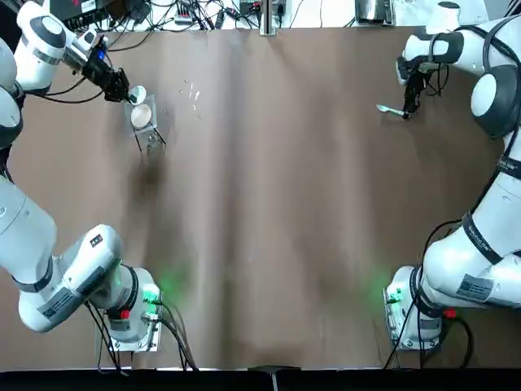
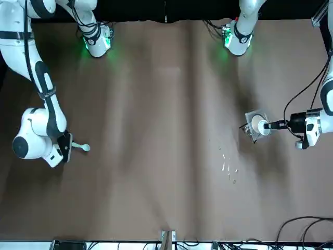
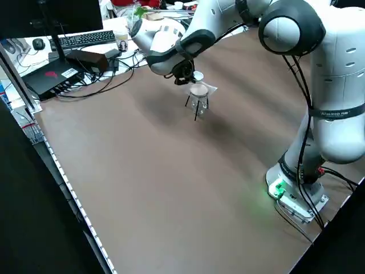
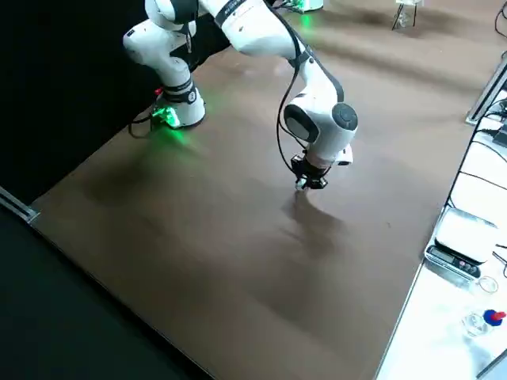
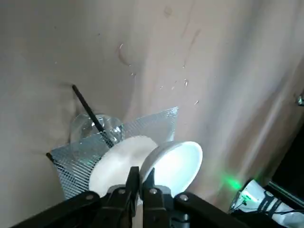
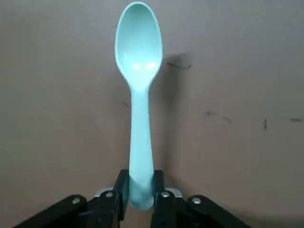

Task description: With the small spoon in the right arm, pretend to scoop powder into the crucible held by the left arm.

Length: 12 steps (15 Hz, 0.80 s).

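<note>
**Bring spoon and crucible together over the open middle**

Seen from overhead, the 2 hands are well apart on the wide brown surface (image 1: 269, 204). The left hand (image 1: 124, 88) is at 10 o'clock and the right hand (image 1: 409, 104) at 2 o'clock. The left is clenched on the rim of the white crucible (image 5: 173, 161), just over a mesh stand (image 5: 142, 126) that carries a white disc (image 5: 116, 164). The right is clenched on the handle end of the pale spoon (image 6: 138, 76), which lies low with its bowl pointing to 9 o'clock.

To do this well, I judge the crucible should first come clear of the stand. It should then be held mouth up and steady while the spoon tips over it.

The middle and 6 o'clock are bare, the best meeting place. Both hands sit near the 12 o'clock edge, with cables (image 1: 187, 15) beyond it. The stand's thin legs look easy to knock. Pale specks (image 1: 194, 94) lie at 11 o'clock.
</note>
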Tool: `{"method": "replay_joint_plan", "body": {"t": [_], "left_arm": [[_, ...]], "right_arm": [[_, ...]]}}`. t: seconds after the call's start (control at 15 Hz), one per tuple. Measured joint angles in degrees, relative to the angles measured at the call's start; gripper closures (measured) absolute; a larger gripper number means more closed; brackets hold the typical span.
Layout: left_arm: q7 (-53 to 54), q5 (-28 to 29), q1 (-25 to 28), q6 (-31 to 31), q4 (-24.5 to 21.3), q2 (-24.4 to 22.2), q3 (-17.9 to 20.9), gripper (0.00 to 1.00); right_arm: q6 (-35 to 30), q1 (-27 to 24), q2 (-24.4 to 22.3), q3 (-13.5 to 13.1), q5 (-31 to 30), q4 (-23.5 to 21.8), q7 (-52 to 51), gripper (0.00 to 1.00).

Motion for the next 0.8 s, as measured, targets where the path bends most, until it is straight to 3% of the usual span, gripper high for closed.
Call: {"method": "replay_joint_plan", "body": {"t": [0.6, 0.73, 0.8], "left_arm": [[0.1, 1.4, -1.6, 0.7, 0.0, 1.6, 0.0, 0.93], [0.1, 2.9, -1.6, 0.7, 0.0, 1.6, 0.0, 0.93], [0.1, 3.1, -1.6, 0.7, 0.0, 1.6, 0.0, 0.93]], "right_arm": [[3.2, 0.2, 0.3, -0.4, -0.3, -1.8, 0.0, 0.75], [3.1, 0.3, 0.3, -0.4, -0.4, -1.8, 0.0, 0.74], [2.8, 0.4, 0.3, -0.4, -0.5, -1.8, 0.0, 0.67]]}}
